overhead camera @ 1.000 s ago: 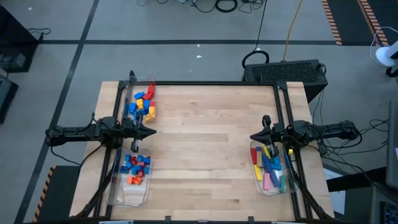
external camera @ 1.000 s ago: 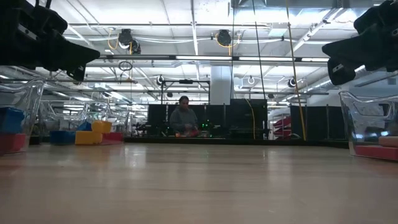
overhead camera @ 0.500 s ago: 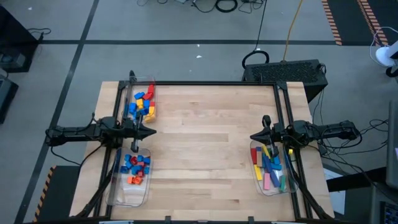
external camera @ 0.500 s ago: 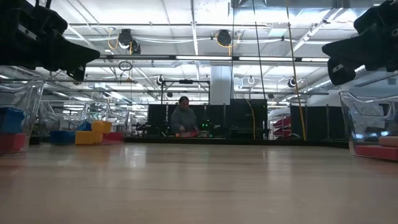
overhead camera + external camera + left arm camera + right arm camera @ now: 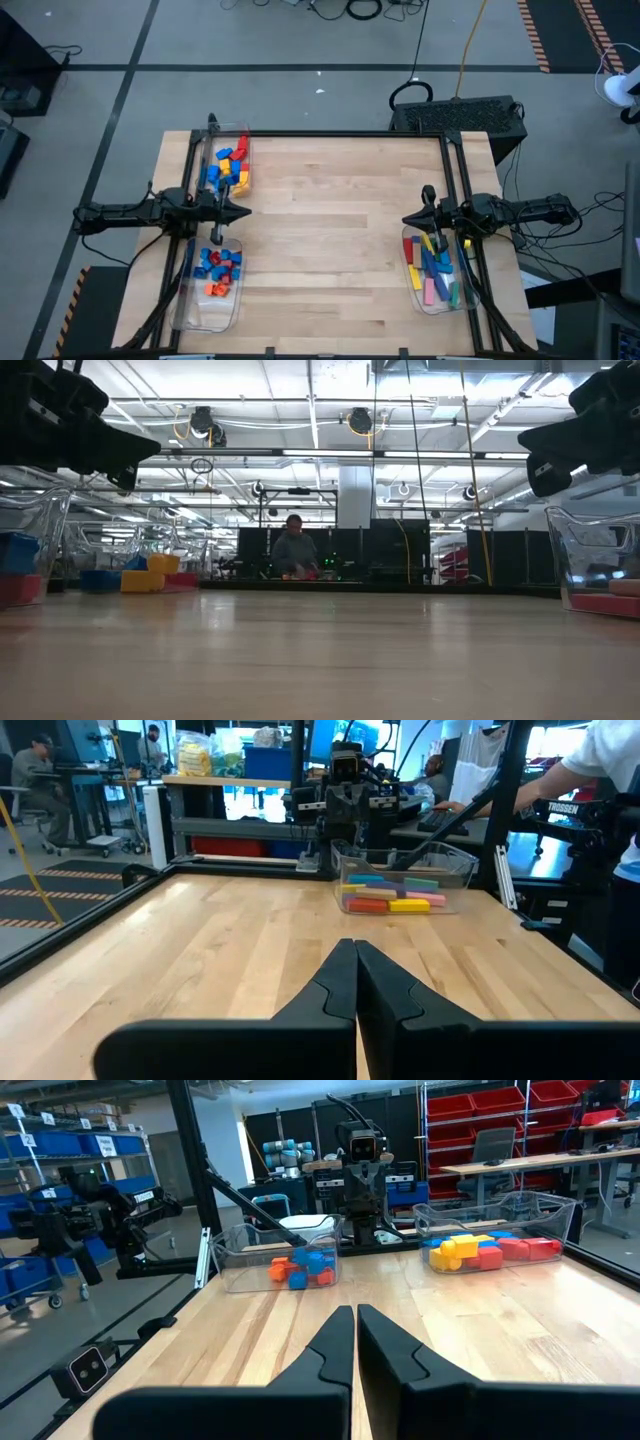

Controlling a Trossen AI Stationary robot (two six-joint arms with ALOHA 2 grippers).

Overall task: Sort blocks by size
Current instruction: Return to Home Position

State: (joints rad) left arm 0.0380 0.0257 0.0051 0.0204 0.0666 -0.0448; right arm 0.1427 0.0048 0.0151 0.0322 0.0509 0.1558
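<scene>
The blocks lie in three clear bins along the table's sides. Medium bricks (image 5: 228,165), blue, yellow and red, fill the far-left bin. Small blue, red and orange cubes (image 5: 218,268) lie in the near-left bin. Long bars (image 5: 437,268), among them yellow, blue and pink, lie in the right bin. My left gripper (image 5: 243,211) hovers shut between the two left bins, pointing level toward the table's middle. My right gripper (image 5: 408,219) hovers shut at the right bin's far end, pointing level toward the table's middle. In the wrist views, the left gripper (image 5: 355,950) and the right gripper (image 5: 355,1316) have nothing between their fingers.
The bare wooden tabletop (image 5: 330,230) stretches between the two grippers. A black frame (image 5: 330,134) runs along the table's far edge and sides. Beyond the far edge a person (image 5: 294,548) sits at a bench in the room.
</scene>
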